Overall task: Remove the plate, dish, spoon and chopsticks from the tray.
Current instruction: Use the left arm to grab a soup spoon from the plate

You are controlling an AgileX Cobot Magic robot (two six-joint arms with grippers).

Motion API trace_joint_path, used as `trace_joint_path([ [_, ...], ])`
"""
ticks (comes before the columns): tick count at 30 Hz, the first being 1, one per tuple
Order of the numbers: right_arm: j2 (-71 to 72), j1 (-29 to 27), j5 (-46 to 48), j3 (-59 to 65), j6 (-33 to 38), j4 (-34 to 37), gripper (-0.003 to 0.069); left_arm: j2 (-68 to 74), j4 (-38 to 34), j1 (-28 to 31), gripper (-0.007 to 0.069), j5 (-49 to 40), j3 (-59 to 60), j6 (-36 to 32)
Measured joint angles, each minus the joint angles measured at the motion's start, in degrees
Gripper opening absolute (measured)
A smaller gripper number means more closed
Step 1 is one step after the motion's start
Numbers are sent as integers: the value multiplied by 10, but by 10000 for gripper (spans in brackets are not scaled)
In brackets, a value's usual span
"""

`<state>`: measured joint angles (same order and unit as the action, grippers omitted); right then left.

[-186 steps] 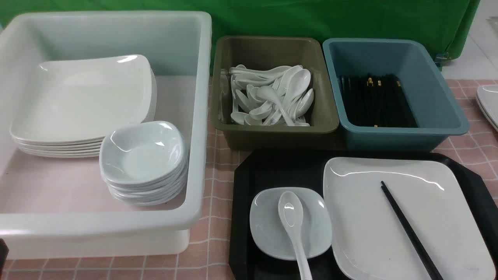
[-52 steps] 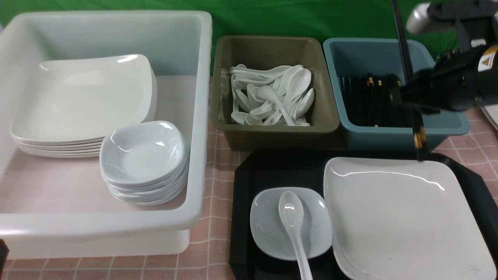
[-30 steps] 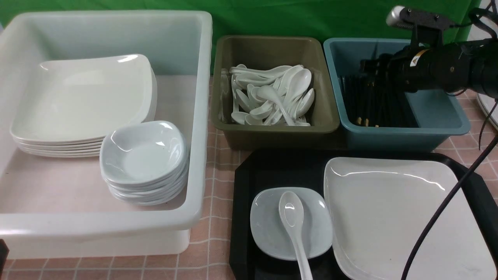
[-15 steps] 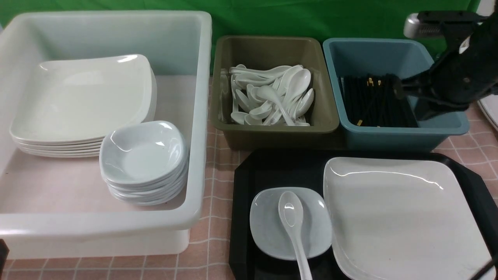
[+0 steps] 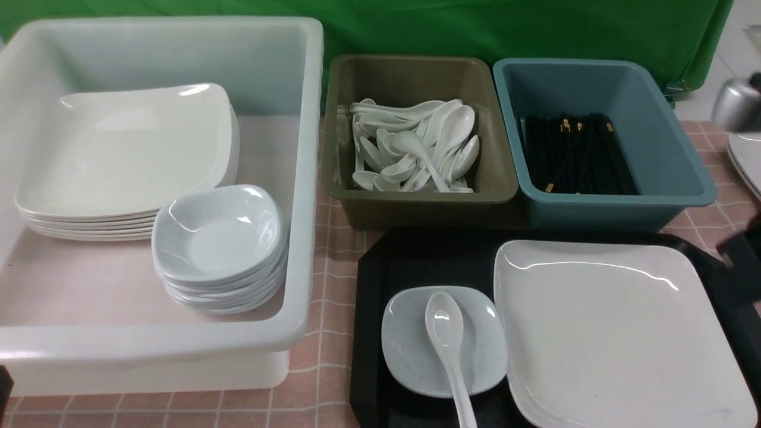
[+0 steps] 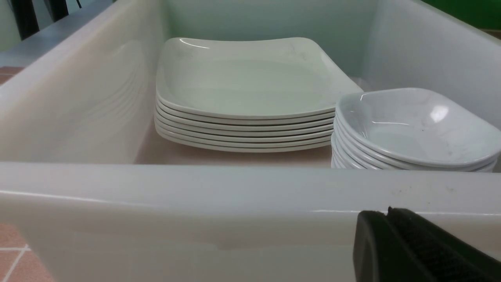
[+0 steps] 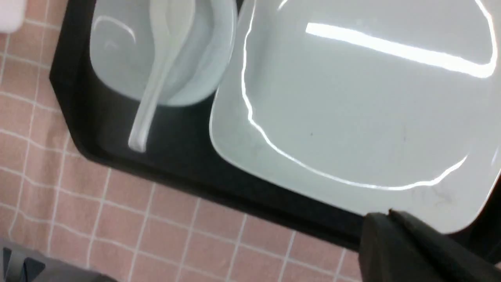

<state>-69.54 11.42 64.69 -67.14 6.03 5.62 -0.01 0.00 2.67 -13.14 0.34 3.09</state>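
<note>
Counter (image 5: 333,249) under pink checked cloth, green drape (image 5: 475,30) behind. Tray (image 5: 416,255), black, at near right of counter, carrying: plate (image 5: 612,333), bare, on its right half; dish (image 5: 410,351) on its left half, just beside the plate; spoon (image 5: 446,333) lying bowl-up in the dish, handle running out over the near rim. Chopsticks (image 5: 571,157): off the tray, in the blue tub (image 5: 678,148) behind it, among like black sticks; the pair cannot be told from the rest. Olive tub (image 5: 416,71), left of the blue one, holds a heap of white spoons (image 5: 416,148). White tub (image 5: 303,178), far left, holds stacked plates (image 5: 125,154) and stacked dishes (image 5: 217,238). Right pincer (image 7: 387,215): pressed together, empty, seen by the plate's corner. Left pincer (image 6: 387,213): pressed together, empty, before the white tub's near wall.
</note>
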Motion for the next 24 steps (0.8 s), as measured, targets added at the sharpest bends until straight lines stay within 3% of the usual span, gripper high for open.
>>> trace_joint_path([
  [7,159,0,-2,136,4,0,34,0,5,0,5,0,0,3],
  [10,255,0,-35,207,-1,1,38,0,-124,0,5,17,0,53],
  [11,260,0,-38,207,-2,1,39,0,-135,0,5,17,0,57],
  [12,299,0,-61,238,-11,1,42,0,-228,0,5,31,0,87],
  [16,379,0,-106,287,-25,1,48,0,-404,0,5,48,0,129],
  [22,413,0,-120,304,-27,1,59,0,-486,0,5,61,-1,136],
  [24,414,0,-121,305,-27,1,63,-1,-504,0,5,15,-47,97],
])
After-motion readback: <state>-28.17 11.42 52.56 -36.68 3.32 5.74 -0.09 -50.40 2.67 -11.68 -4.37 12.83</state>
